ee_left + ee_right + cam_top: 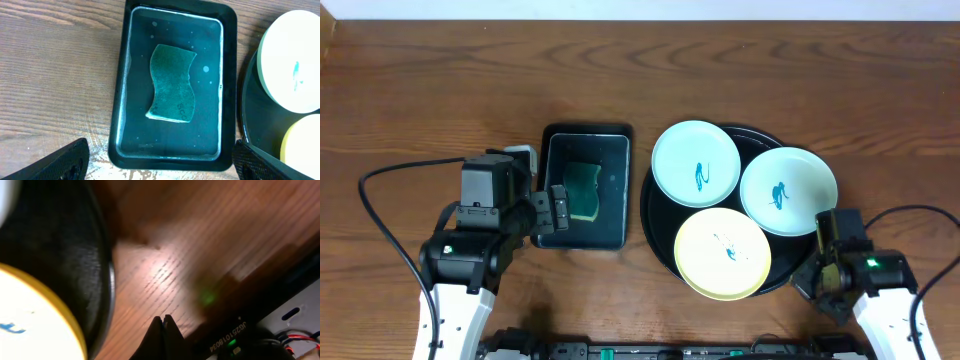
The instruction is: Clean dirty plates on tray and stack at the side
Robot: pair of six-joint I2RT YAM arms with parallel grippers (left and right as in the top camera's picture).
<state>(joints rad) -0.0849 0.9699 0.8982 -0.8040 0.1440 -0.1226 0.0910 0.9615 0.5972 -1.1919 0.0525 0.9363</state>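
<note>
Fingers of the right claw (163,330) are pressed together on nothing, low over bare tabletop (165,265), just off the front right rim of the round black tray (656,228). The left claw (557,208) stands spread wide and empty above the near end of a rectangular tray (227,90). That tray holds a green sponge (172,82), seemingly in shallow water. Three plates lie on the round black tray: one mint plate (695,163) rear left, a second mint plate (787,190) right, a yellow plate (723,253) in front, each bearing a teal squiggle.
</note>
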